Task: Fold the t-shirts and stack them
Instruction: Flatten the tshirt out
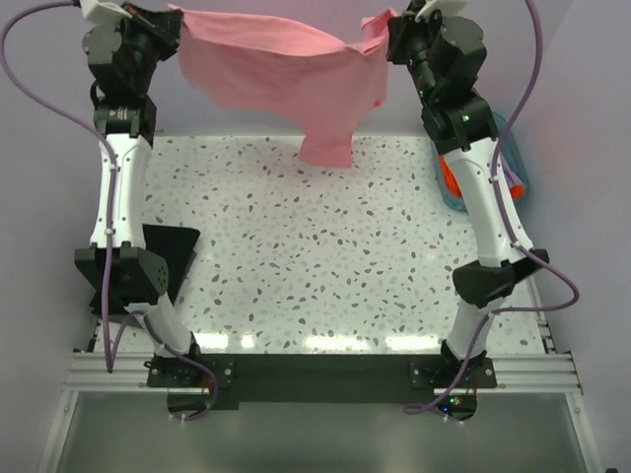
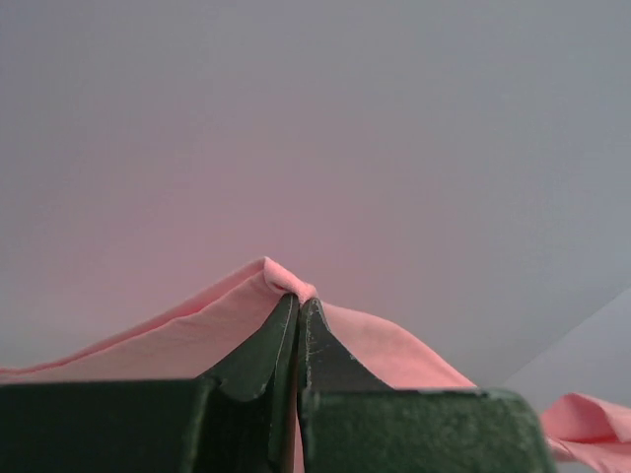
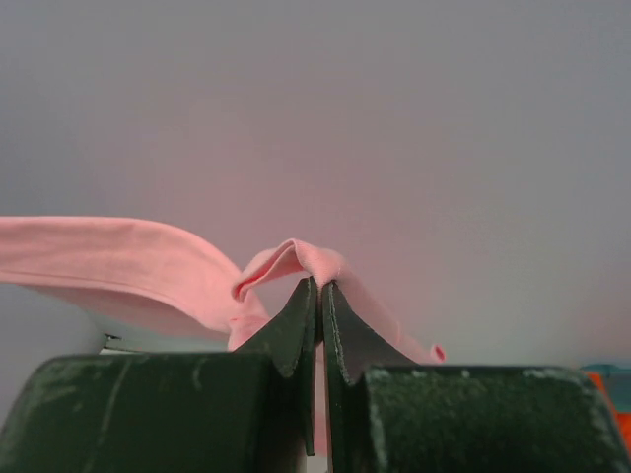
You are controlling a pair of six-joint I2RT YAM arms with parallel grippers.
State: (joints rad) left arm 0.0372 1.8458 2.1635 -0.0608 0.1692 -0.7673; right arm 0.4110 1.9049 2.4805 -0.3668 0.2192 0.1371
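A salmon-pink t-shirt [image 1: 286, 69] hangs in the air over the far edge of the table, stretched between both raised arms, with a loose part drooping down to the tabletop edge. My left gripper [image 1: 179, 22] is shut on the shirt's left end; in the left wrist view the pink cloth [image 2: 168, 335] bunches over the pinched fingertips of that gripper [image 2: 298, 299]. My right gripper [image 1: 390, 30] is shut on the right end, and pink fabric [image 3: 118, 256] folds over its tips [image 3: 320, 284]. A black t-shirt [image 1: 175, 248] lies flat at the table's left edge, partly behind the left arm.
A teal plastic basket [image 1: 515, 172] stands at the table's right edge behind the right arm, with bright orange fabric [image 1: 449, 179] showing in it. The speckled white tabletop [image 1: 315, 266] spreads between the arms. A plain grey wall fills both wrist views.
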